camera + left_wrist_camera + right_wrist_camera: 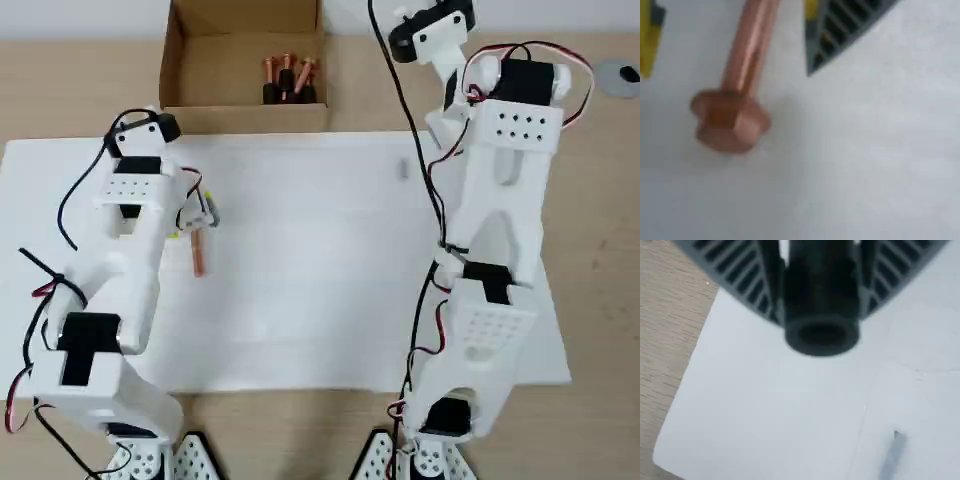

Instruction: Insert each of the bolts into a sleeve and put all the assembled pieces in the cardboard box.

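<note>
A copper bolt (197,250) lies on the white sheet (300,300) at its left side. Its flanged hex head (730,120) points toward the table's back. My left gripper (198,218) stands open over it. The shank runs between the yellow finger (647,45) and the dark finger (840,30) with a gap on each side. My right gripper (821,285) is shut on a black sleeve (822,332), held above the sheet's far right corner with the bore facing out. The cardboard box (175,70) at the back holds three bolts in black sleeves (288,80).
A small grey piece (403,168) lies on the sheet near the right arm (505,150); it is also in the right wrist view (892,455). A round grey disc (620,75) sits on the bare wood at the far right. Cables hang by both arms.
</note>
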Controlling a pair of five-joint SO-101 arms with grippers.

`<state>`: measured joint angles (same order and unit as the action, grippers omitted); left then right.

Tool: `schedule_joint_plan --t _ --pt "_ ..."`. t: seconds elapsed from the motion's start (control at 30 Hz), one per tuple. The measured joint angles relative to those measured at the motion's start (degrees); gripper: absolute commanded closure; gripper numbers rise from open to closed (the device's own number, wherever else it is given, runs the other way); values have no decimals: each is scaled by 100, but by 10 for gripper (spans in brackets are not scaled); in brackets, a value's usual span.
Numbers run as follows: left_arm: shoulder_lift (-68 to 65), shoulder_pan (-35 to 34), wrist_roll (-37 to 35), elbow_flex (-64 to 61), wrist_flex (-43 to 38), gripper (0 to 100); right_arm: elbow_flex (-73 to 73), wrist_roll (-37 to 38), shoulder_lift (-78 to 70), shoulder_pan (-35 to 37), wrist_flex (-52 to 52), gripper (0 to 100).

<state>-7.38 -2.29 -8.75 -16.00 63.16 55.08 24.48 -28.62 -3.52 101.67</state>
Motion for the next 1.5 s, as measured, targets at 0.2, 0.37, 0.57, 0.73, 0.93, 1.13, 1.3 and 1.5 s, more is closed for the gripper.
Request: schedule_joint_plan --t 0.2,0.37,0.57,0.73,0.93,1.13,1.3,1.5 --pt "-484 0 0 352 0 804 0 0 0 0 0 988" --pt "-844 9 53 501 -9 866 -9 0 26 0 0 988" --pt "-967 26 448 580 -193 872 -18 0 536 0 0 988" --pt "-967 35 484 580 -202 964 -35 0 677 0 0 988" --pt "-1011 44 484 642 -299 995 -35 0 677 -141 0 988" --pt "-1064 26 615 1046 519 995 -35 0 677 -149 0 988" --pt "-747 62 835 1837 1618 995 -44 -193 818 -158 0 988" --pt "976 993 1266 2901 2699 995 -475 -747 1952 -141 0 988"
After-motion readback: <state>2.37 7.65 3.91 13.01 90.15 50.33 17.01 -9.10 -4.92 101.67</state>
